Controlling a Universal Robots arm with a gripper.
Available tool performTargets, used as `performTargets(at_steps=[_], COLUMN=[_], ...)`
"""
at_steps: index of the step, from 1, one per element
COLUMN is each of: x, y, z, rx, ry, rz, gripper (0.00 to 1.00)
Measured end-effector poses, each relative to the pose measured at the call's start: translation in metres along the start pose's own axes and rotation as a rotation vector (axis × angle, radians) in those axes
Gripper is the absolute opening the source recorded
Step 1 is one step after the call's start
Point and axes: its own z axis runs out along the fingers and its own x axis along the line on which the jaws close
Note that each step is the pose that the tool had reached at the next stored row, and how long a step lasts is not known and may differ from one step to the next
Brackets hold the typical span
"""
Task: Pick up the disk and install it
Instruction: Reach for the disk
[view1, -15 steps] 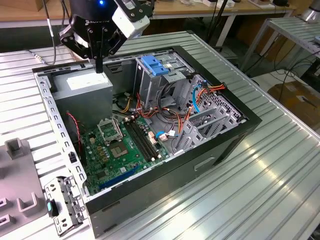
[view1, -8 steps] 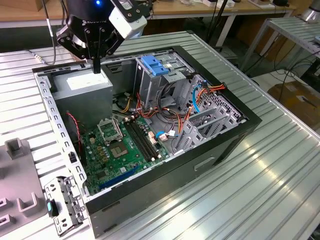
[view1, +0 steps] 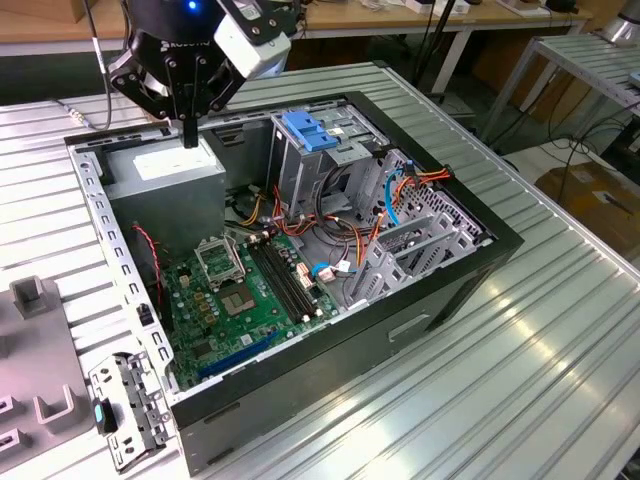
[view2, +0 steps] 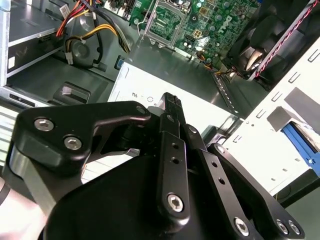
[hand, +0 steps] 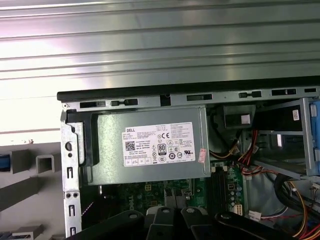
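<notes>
My gripper (view1: 190, 132) hangs just above the grey power supply (view1: 165, 170) in the back corner of the open computer case (view1: 420, 330), toward the exterior view's left. Its black fingers (view2: 171, 107) are pressed together with nothing between them. In the second wrist view a grey flat piece with a bright blue edge (view2: 300, 142) lies outside the case's perforated wall. It looks like the disk, though most of it is cut off. The first wrist view looks down on the labelled power supply (hand: 150, 145).
A tall metal drive cage with a blue latch (view1: 310, 130) stands mid-case, with bundled cables (view1: 400, 190) beside it. The green motherboard (view1: 245, 295) covers the case floor. Grey fixtures (view1: 30, 295) and a loose metal bracket (view1: 125, 410) lie on the ribbed table (view1: 540, 350).
</notes>
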Motion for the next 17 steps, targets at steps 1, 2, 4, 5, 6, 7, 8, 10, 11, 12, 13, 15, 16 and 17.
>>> performTargets(at_steps=[1,2,4,5,6,7,8,10,11,12,13,15,16,17], x=[0.0003,0.0007,0.0009,0.0009,0.0009,0.0009,0.0009,0.0009,0.0010,0.0014,0.0019,0.0037,0.0051,0.0060], y=[0.0000,-0.0001,-0.0001,-0.0001,-0.0001,-0.0001,-0.0001,-0.0001,-0.0001,-0.0001,-0.0002,-0.0003,-0.0004,-0.0005], z=[0.0000,0.0000,0.0000,0.0000,0.0000,0.0000,0.0000,0.0000,0.0000,0.0000,0.0000,-0.0001,-0.0001,-0.0001], rx=[-0.0001,0.0001,0.0001,0.0001,0.0001,0.0001,0.0001,0.0001,0.0001,0.0002,0.0001,0.0001,0.0001,0.0002], ry=[0.0004,0.0012,0.0015,0.0015,0.0015,0.0015,0.0015,0.0015,0.0015,0.0015,0.0015,0.0016,0.0015,0.0016], rz=[0.000,0.000,0.000,0.000,0.000,0.000,0.000,0.000,0.000,0.000,0.000,0.000,0.000,0.000], gripper=[0.11,0.11,0.11,0.11,0.11,0.11,0.11,0.11,0.11,0.11,0.11,0.11,0.11,0.11])
